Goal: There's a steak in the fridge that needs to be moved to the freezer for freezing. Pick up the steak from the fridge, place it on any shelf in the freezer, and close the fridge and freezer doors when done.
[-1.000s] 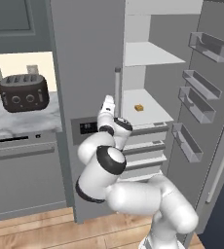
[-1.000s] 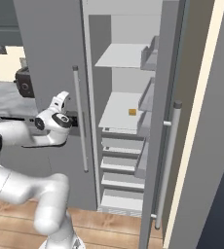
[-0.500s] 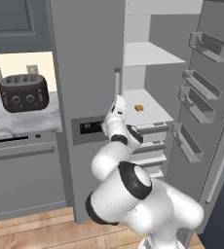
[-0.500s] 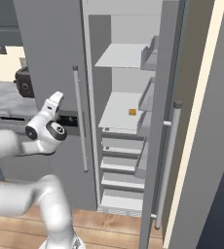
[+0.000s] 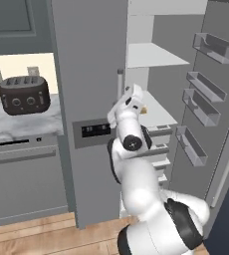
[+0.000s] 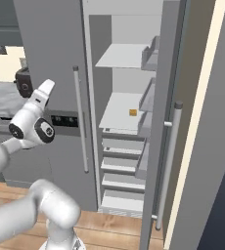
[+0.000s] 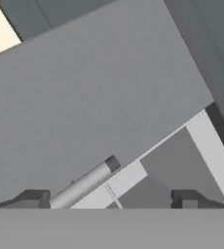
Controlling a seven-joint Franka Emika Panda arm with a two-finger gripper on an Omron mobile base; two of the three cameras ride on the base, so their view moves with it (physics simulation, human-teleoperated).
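The fridge (image 5: 154, 60) (image 6: 124, 53) stands open, showing white shelves and drawers; the steak can be seen on them, a small orange-brown block (image 6: 132, 112) (image 5: 144, 110) on the middle shelf. Its door (image 5: 217, 104) (image 6: 158, 146) is swung wide, with clear bins inside. The freezer door (image 5: 86, 69) (image 6: 48, 39), with the dark dispenser panel (image 5: 92, 131), is shut. My gripper (image 7: 110, 199) (image 5: 135, 91) (image 6: 47, 86) is open, raised in front of the freezer door near the top of its silver handle (image 7: 84, 184) (image 5: 120, 82) (image 6: 79, 122), with nothing held.
A black toaster (image 5: 24, 95) (image 6: 22, 80) sits on the marble counter (image 5: 17, 124) left of the unit, above a grey dishwasher (image 5: 27, 174). The fridge door's handle (image 6: 169, 161) juts out on the right. My own arm rises close before the fridge opening.
The arm has swung its elbow and lifted the hand slightly up and toward the seam between freezer door and fridge opening. Doors and the steak have not moved.
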